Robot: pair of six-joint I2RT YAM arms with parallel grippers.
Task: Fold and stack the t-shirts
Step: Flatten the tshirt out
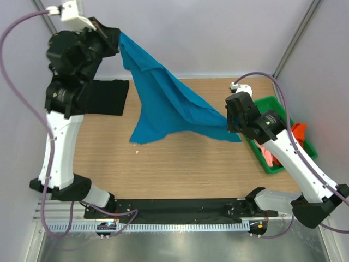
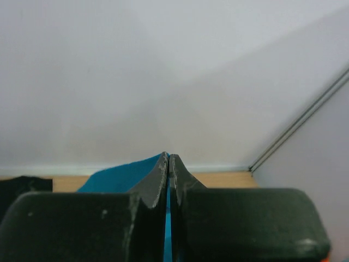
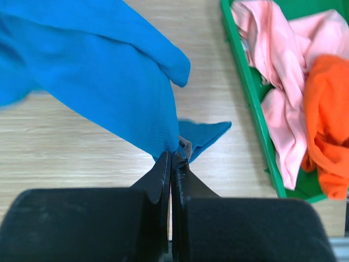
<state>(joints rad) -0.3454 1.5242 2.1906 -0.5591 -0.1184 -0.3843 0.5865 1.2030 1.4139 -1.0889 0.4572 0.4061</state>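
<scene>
The teal-blue t-shirt (image 1: 163, 101) hangs in the air, stretched between both grippers above the table. My left gripper (image 1: 112, 37) is raised high at the back left and is shut on one corner of it; the cloth shows between its jaws in the left wrist view (image 2: 122, 177). My right gripper (image 1: 229, 124) is lower, at the right, shut on the other corner (image 3: 131, 103). A black t-shirt (image 1: 109, 97) lies folded flat at the back left of the table. Pink (image 3: 278, 60) and orange (image 3: 327, 114) t-shirts lie crumpled in the green tray (image 1: 272, 103).
The green tray (image 3: 245, 82) stands at the table's right edge, just right of my right gripper. The wooden table (image 1: 180, 169) is ringed by pale walls at the back and sides. A black rail (image 1: 180, 204) runs along the near edge.
</scene>
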